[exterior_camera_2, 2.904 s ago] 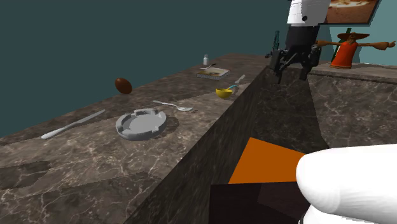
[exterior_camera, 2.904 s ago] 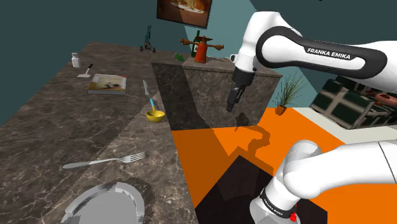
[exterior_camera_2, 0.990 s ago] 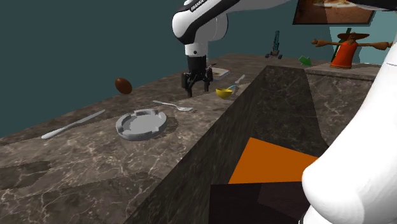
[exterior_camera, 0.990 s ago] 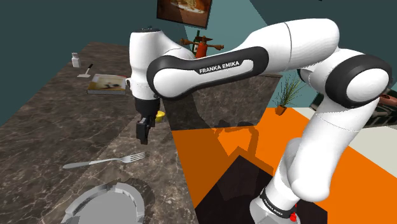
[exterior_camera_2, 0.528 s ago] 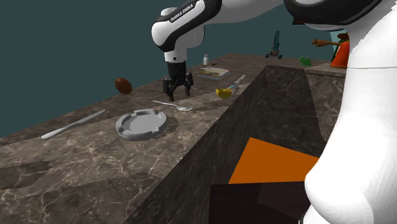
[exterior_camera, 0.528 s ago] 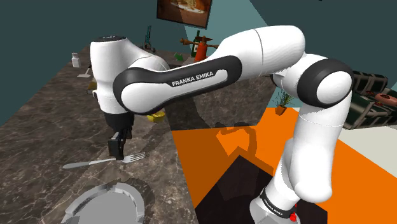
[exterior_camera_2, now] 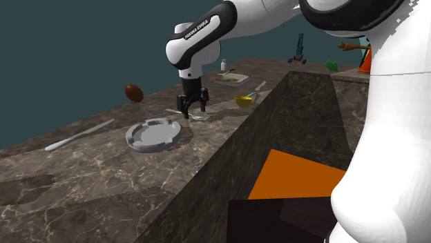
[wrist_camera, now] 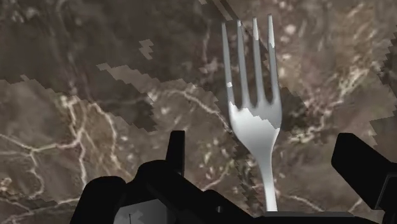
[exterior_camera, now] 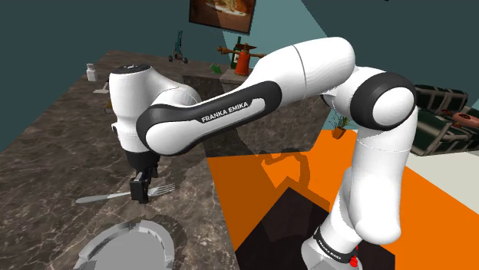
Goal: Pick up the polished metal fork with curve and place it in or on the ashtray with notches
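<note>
A shiny metal fork (exterior_camera: pixel 104 198) lies flat on the dark marble counter, tines (exterior_camera: pixel 164 188) toward the counter's edge. My black gripper (exterior_camera: pixel 141 198) hangs just over the fork's neck, open. In the wrist view the fork (wrist_camera: pixel 253 121) runs between the two fingers (wrist_camera: pixel 176 153), which stand wide apart and do not touch it. The grey round ashtray (exterior_camera: pixel 127 244) with notched rim sits near the fork, toward the shoulder view's bottom left. From the second exterior view the gripper (exterior_camera_2: pixel 191 113) is down at the fork (exterior_camera_2: pixel 201 118), with the ashtray (exterior_camera_2: pixel 152 134) just to that view's left.
A long knife (exterior_camera_2: pixel 79 134) and a brown ball (exterior_camera_2: pixel 133 92) lie beyond the ashtray. A yellow bowl (exterior_camera_2: pixel 243 101), a book (exterior_camera_2: pixel 231 79) and a small bottle (exterior_camera: pixel 91 72) sit farther along the counter. The counter edge (exterior_camera_2: pixel 228 138) drops to an orange floor (exterior_camera: pixel 307 176).
The arm swung from out over the floor to the fork and came down; the gripper now hangs low over the fork's neck. Its fingers stayed open. The fork has not moved.
</note>
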{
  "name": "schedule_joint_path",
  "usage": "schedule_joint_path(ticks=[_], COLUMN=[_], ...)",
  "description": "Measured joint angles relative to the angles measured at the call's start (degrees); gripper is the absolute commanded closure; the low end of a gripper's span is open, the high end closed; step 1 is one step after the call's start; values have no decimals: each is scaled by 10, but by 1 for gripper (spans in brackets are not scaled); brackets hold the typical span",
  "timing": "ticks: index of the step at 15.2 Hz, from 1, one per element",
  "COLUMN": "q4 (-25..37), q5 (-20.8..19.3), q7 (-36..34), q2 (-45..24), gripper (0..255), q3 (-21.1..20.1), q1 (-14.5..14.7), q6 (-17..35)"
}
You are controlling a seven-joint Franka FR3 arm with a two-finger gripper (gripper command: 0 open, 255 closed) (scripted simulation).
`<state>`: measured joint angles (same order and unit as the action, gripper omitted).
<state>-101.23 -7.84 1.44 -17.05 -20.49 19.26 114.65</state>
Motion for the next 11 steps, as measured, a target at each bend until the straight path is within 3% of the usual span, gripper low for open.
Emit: schedule_joint_path(ticks=[6, 7, 11], q4=[-5, -5, -5], q5=[0, 0, 1], q7=[-1, -1, -1], q2=[0, 0, 2], gripper=[0, 255, 255], q3=[0, 0, -2], q1=[0, 0, 1], q6=[5, 5, 6])
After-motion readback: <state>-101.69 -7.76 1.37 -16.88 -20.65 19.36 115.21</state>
